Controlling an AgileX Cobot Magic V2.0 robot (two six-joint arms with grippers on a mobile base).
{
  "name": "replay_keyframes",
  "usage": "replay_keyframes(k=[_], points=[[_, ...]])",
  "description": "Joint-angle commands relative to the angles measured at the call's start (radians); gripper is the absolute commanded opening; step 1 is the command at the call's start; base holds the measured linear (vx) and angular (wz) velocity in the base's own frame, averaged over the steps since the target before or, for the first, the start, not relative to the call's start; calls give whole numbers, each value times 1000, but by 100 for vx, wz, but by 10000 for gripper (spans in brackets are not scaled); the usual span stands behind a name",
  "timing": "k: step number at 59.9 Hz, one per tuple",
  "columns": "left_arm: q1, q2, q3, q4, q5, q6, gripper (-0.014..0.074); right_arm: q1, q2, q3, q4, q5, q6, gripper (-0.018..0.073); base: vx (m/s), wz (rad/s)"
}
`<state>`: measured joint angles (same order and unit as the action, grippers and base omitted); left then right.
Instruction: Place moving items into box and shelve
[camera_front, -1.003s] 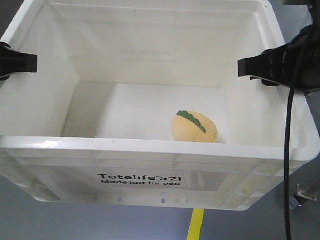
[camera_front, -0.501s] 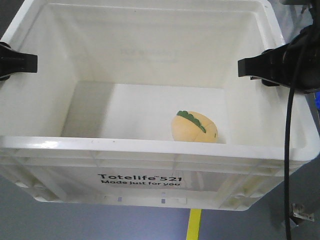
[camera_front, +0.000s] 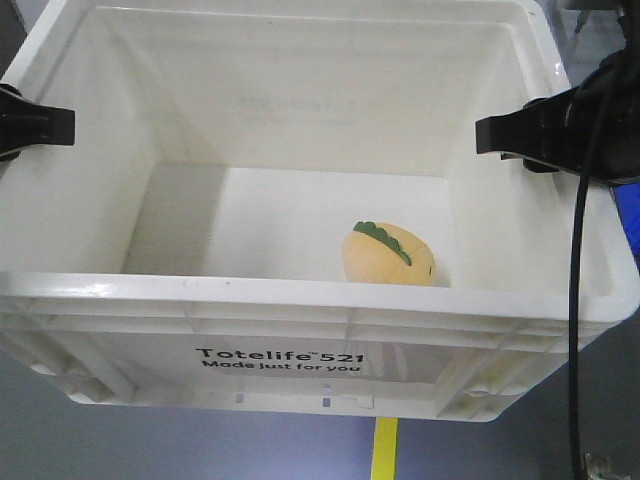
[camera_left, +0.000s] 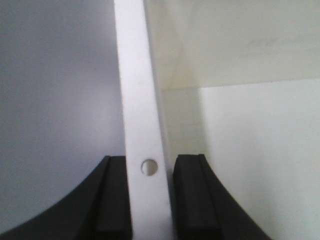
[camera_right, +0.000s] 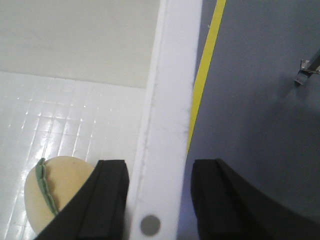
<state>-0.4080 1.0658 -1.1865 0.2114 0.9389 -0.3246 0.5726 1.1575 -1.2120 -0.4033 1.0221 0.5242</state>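
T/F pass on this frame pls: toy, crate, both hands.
1. The plush toy lies inside the white crate. True.
2. The left hand has the crate's rim between its fingers. True.
3. The right hand holds the plush toy. False: it grips the crate's rim; the toy lies loose on the crate's bottom.
4. The crate is packed full. False: only the one toy shows in it.
5. A yellow line marks the floor below the crate. True.

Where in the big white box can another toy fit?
The white crate has bare floor from its left wall across to the plush toy, which sits by the right wall. Side rims are taken: the left gripper and right gripper clamp them.
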Motion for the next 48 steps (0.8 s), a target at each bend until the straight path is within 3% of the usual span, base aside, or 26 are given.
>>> replay_keyframes(k=[1,48], points=[[-6,-36,-41,40,-140,-1,140,-8,-27,-39,-94,-65,34,148,30,-13],[-6,-36,-41,40,-140,-1,140,-8,-27,-39,-94,-65,34,148,28,-12]])
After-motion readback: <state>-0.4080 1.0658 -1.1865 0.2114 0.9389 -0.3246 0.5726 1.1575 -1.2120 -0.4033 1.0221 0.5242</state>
